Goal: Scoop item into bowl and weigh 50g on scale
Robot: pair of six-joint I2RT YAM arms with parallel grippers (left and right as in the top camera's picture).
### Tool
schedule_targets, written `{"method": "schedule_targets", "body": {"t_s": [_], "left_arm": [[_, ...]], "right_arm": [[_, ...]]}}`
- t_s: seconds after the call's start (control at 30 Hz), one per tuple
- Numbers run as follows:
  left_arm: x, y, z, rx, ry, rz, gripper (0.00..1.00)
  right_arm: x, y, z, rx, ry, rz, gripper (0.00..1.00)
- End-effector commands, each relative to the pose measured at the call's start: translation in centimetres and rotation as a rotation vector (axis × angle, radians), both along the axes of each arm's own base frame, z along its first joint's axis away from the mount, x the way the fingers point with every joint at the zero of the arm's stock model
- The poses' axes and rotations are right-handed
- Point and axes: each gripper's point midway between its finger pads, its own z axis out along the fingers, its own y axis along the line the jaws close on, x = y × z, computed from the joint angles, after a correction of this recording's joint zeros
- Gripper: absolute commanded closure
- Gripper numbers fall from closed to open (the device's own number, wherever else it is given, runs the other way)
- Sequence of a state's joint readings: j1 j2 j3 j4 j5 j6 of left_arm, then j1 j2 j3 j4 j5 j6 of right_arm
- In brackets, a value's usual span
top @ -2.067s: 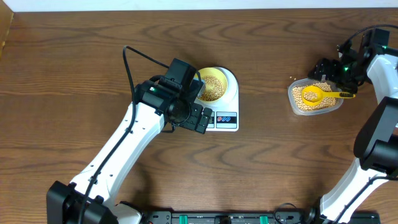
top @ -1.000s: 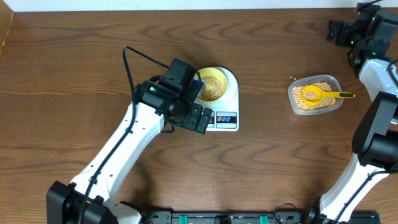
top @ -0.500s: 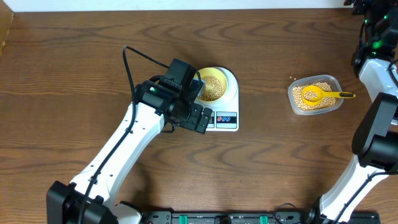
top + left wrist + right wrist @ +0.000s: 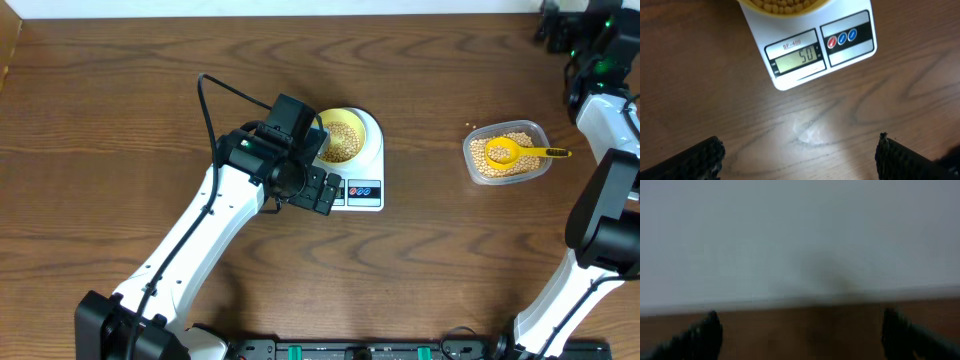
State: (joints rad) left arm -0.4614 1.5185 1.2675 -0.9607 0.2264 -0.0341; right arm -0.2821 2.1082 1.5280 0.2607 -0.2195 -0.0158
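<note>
Bowl (image 4: 790, 12) cut off atop scale (image 4: 815, 55) | left pincer (image 4: 799, 150) wide | right pincer (image 4: 800, 330) wide, view blurred

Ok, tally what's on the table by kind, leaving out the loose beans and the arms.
scale: 1
containers holding beans: 2 (cream bowl, clear tub)
yellow scoop: 1
Total: 4

Wooden table (image 4: 120, 100) bears scale (image 4: 365, 190), tub (image 4: 467, 155).
</note>
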Motion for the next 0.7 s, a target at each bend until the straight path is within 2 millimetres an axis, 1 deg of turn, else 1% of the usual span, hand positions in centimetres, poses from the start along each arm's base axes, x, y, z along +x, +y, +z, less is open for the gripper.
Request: {"method": "schedule_targets", "body": {"t_s": [0.0, 0.07, 0.17, 0.23, 0.33, 0.47, 0.5, 0.57, 0.6, 0.63, 0.67], "left_arm": [[0.0, 0.2, -0.1, 0.010, -0.002, 0.013, 0.02], [0.0, 0.2, -0.1, 0.010, -0.002, 0.013, 0.02], [0.0, 0.2, -0.1, 0.010, -0.002, 0.013, 0.02], [0.0, 0.2, -0.1, 0.010, -0.002, 0.013, 0.02], [0.0, 0.2, -0.1, 0.010, -0.002, 0.013, 0.02], [0.0, 0.2, -0.1, 0.010, -0.002, 0.013, 0.02], [0.0, 0.2, -0.1, 0.010, -0.002, 0.013, 0.02], [0.0, 0.2, -0.1, 0.010, -0.002, 0.013, 0.02], [0.0, 0.2, -0.1, 0.010, -0.002, 0.013, 0.02], [0.0, 0.2, -0.1, 0.010, -0.002, 0.013, 0.02], [0.0, 0.2, -0.1, 0.010, -0.002, 0.013, 0.02]], "right_arm": [[-1.2, 0.4, -1.8, 0.023, 0.109, 0.002, 0.01], [-2.7, 0.9, -4.6, 0.060, 0.240, 0.003, 0.01], [-5.3, 1.6, -8.1, 0.116, 0.414, 0.005, 0.01], [-5.8, 1.9, -8.7, 0.131, 0.447, 0.006, 0.01], [-5.9, 1.3, -8.8, 0.111, 0.452, -0.027, 0.01], [-5.7, 1.7, -8.6, 0.147, 0.439, -0.017, 0.01], [-5.2, 1.5, -8.0, 0.170, 0.406, -0.031, 0.01], [-4.6, 2.0, -4.8, 0.256, 0.340, -0.006, 0.01], [-4.9, 2.6, -1.4, 0.303, 0.305, 0.045, 0.01], [-5.1, 3.0, 0.1, 0.318, 0.295, 0.064, 0.01], [-5.7, 3.4, 2.5, 0.333, 0.280, 0.091, 0.01]]}}
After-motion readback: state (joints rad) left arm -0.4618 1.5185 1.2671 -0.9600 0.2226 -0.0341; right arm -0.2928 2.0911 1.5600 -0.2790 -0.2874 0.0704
